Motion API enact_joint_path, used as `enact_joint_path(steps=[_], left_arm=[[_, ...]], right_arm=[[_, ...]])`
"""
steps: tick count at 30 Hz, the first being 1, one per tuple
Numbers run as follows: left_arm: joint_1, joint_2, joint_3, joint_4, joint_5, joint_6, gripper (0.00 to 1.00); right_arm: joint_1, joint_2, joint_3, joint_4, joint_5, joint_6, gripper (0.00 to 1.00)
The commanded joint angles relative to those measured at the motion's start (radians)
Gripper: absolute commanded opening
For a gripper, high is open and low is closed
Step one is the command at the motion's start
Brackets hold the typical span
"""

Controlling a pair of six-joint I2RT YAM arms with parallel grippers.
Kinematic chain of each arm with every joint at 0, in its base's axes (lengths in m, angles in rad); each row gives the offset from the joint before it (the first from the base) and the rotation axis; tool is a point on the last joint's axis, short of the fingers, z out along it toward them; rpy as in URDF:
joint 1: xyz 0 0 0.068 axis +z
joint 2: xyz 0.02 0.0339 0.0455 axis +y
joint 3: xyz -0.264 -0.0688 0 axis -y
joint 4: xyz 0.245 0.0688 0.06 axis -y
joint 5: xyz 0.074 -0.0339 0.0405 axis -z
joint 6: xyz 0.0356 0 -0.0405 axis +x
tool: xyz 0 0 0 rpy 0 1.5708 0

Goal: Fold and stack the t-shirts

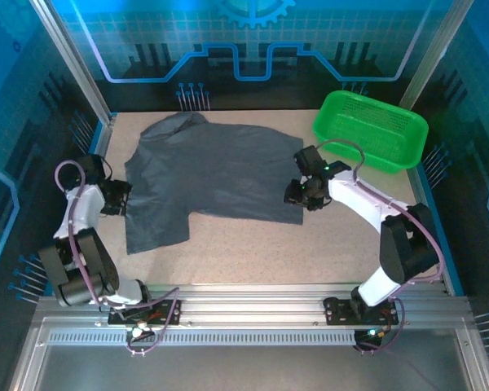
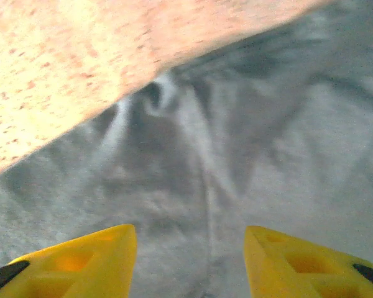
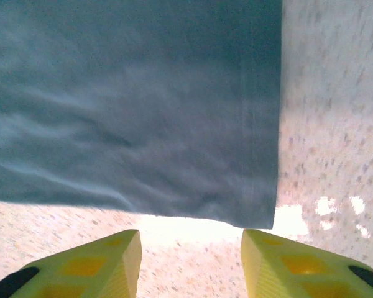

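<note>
A speckled beige tabletop (image 1: 253, 252) sits inside blue-lit panels (image 1: 350, 32); the one at 12 o'clock carries what seems to be a gear emblem (image 1: 253, 10). Slanted aluminium posts (image 1: 69, 61) rise at 10 and 2 o'clock, and a ribbed metal rail (image 1: 253, 305) runs along 6 o'clock.

From above, light falls bright and even from overhead. The blue-lit wall panels (image 1: 244, 41) at the far side glow cyan and tint the edges. The speckled beige counter (image 1: 253, 244) carries only short, soft shadows beside my arms, and the plain dark slate-grey t-shirt (image 1: 212, 171) looks sharp. In my left wrist view the counter burns out to yellow-white at the far left. The shirt's creases are smeared and soft there, and my yellow left fingers (image 2: 87, 261) are out of focus. In my right wrist view white glare patches (image 3: 326, 208) sit on the counter at the right, and my yellow right fingers (image 3: 93, 267) are blurred.
</note>
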State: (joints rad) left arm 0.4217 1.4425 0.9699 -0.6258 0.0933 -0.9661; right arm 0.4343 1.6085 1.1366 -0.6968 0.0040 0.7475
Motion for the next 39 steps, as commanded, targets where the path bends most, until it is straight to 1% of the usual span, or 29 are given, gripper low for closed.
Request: enact_joint_path(steps=[1, 6, 9, 11, 12, 15, 18, 21, 24, 26, 28, 34, 37, 39], left_arm=[[-0.011, 0.011, -0.019, -0.009, 0.071, -0.018, 0.47], [-0.028, -0.019, -0.019, -0.017, 0.048, -0.03, 0.46], [-0.029, -0.024, 0.005, -0.04, 0.045, -0.02, 0.47], [-0.032, -0.031, 0.019, -0.049, 0.043, -0.018, 0.47], [-0.035, -0.034, 0.025, -0.053, 0.042, -0.017, 0.47], [-0.05, -0.048, 0.04, -0.06, 0.04, -0.015, 0.47], [-0.077, -0.065, 0.05, -0.074, 0.027, -0.004, 0.47], [-0.108, -0.085, 0.052, -0.09, 0.004, 0.012, 0.47], [-0.131, -0.098, 0.044, -0.092, -0.013, 0.023, 0.47], [-0.134, -0.1, 0.04, -0.091, -0.011, 0.025, 0.47], [-0.134, -0.103, 0.04, -0.091, -0.007, 0.026, 0.47], [-0.141, -0.131, 0.033, -0.086, 0.002, 0.025, 0.47], [-0.149, -0.142, 0.033, -0.076, 0.017, 0.025, 0.47], [-0.157, -0.145, 0.033, -0.07, 0.024, 0.022, 0.47]], right_arm=[[0.038, 0.042, 0.01, 0.008, -0.021, 0.034, 0.42], [0.05, 0.193, 0.068, -0.042, -0.021, 0.012, 0.4], [0.027, 0.295, 0.136, -0.122, 0.015, -0.024, 0.4], [-0.001, 0.374, 0.202, -0.221, 0.021, -0.045, 0.4], [-0.012, 0.388, 0.218, -0.254, 0.028, -0.049, 0.4], [-0.032, 0.328, 0.189, -0.257, 0.065, -0.065, 0.42], [-0.03, 0.226, 0.15, -0.261, 0.135, -0.068, 0.46], [-0.014, 0.134, 0.091, -0.233, 0.172, -0.074, 0.56], [-0.004, 0.142, 0.065, -0.197, 0.133, -0.09, 0.64], [0.007, 0.178, 0.079, -0.174, 0.103, -0.098, 0.66], [0.027, 0.219, 0.108, -0.173, 0.102, -0.1, 0.68], [0.062, 0.338, 0.159, -0.182, 0.086, -0.085, 0.67], [0.067, 0.374, 0.186, -0.18, 0.081, -0.085, 0.58], [0.065, 0.389, 0.203, -0.191, 0.099, -0.087, 0.46]])
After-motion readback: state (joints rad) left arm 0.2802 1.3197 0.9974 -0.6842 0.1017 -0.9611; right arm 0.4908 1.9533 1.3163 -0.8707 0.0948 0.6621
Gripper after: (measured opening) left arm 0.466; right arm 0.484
